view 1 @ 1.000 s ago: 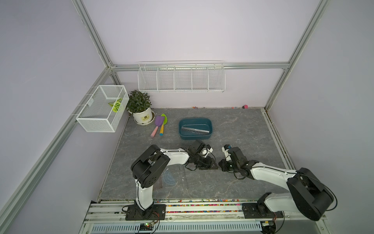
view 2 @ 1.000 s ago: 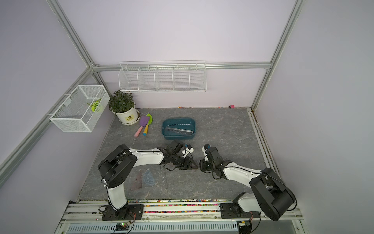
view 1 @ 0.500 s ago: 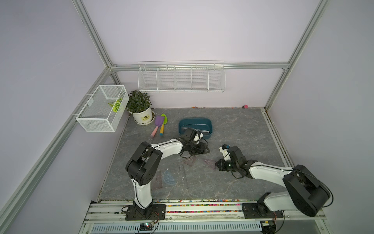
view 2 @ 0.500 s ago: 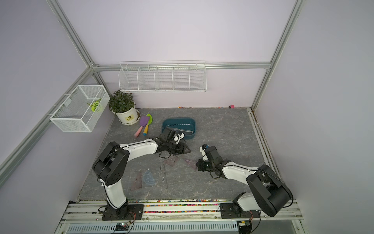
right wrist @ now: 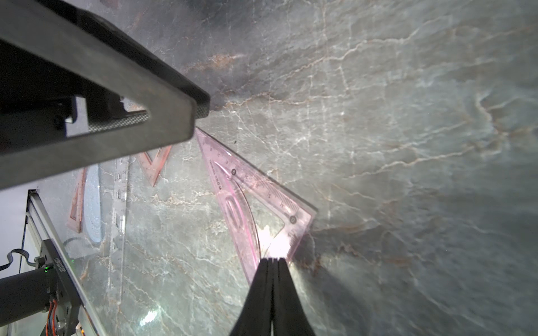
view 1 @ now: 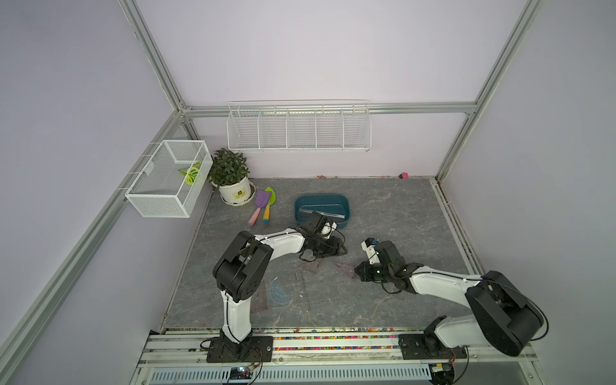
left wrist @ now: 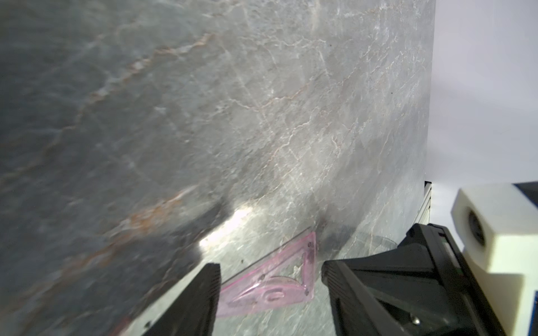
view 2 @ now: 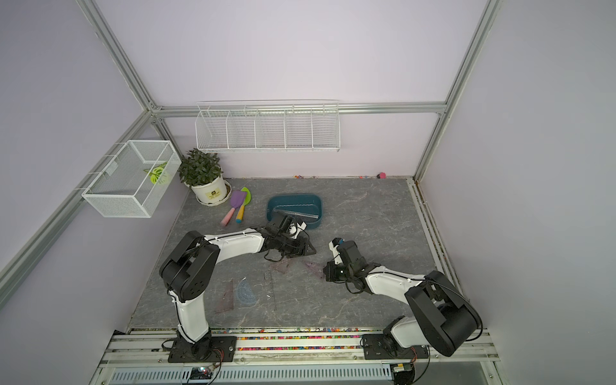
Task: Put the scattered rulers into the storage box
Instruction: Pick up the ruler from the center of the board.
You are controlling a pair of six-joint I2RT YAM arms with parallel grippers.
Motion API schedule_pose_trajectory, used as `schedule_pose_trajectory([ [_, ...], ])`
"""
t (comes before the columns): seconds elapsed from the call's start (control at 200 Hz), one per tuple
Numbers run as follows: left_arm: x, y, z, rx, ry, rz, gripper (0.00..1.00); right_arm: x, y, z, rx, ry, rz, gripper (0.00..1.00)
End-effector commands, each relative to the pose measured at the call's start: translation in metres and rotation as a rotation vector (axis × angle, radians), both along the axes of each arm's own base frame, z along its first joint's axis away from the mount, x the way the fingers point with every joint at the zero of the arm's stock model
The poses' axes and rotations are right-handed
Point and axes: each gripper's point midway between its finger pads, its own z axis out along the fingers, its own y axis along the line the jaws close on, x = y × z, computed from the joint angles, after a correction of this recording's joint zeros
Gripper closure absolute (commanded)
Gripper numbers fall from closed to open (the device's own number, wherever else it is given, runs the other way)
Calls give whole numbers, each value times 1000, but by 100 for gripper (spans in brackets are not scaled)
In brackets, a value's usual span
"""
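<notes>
Starting nearest the front rail, we find a bluish half-round protractor [view 2: 245, 294] lying flat on the grey, veined stone-look tabletop [view 2: 366, 216], with a brownish triangle [view 2: 227, 298] just beside it on one side and a long straight ruler [view 2: 270, 290], clear and thin, on the other. A little farther lie a smaller brownish triangle [view 2: 283, 266] and a glossy pink triangle [right wrist: 253, 203] with printed scales. The right gripper [right wrist: 272, 260] has its tapered black fingers pressed together right at that pink triangle's edge; whether the thin sheet sits between them we cannot tell. The left gripper [left wrist: 267, 266] hangs with its angular fingers spread, just short of the storage box [view 2: 295, 197], a shallow teal plastic tub with rounded corners holding a clear strip [view 2: 300, 215]. Beyond stand a leafy potted plant [view 2: 200, 170], two toy shovels [view 2: 237, 201], a mesh basket [view 2: 130, 180] and a wire rack [view 2: 266, 130].
</notes>
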Motion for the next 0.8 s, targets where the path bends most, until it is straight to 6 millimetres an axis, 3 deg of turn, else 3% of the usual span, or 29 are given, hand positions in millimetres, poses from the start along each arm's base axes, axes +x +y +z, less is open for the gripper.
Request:
schedule_pose_trajectory([
  [0.0, -2, -14, -2, -4, -11, -46, 36, 1, 2, 2, 11, 2, 3, 91],
  [0.205, -20, -8, -21, 33, 40, -56, 37, -2, -4, 8, -4, -17, -4, 91],
  [0.615, -55, 4, -28, 68, 84, -50, 37, -3, -5, 10, -6, -27, 8, 91],
  [0.795, -57, 11, -29, 88, 75, -39, 37, -1, -1, 11, 1, -31, 20, 91],
])
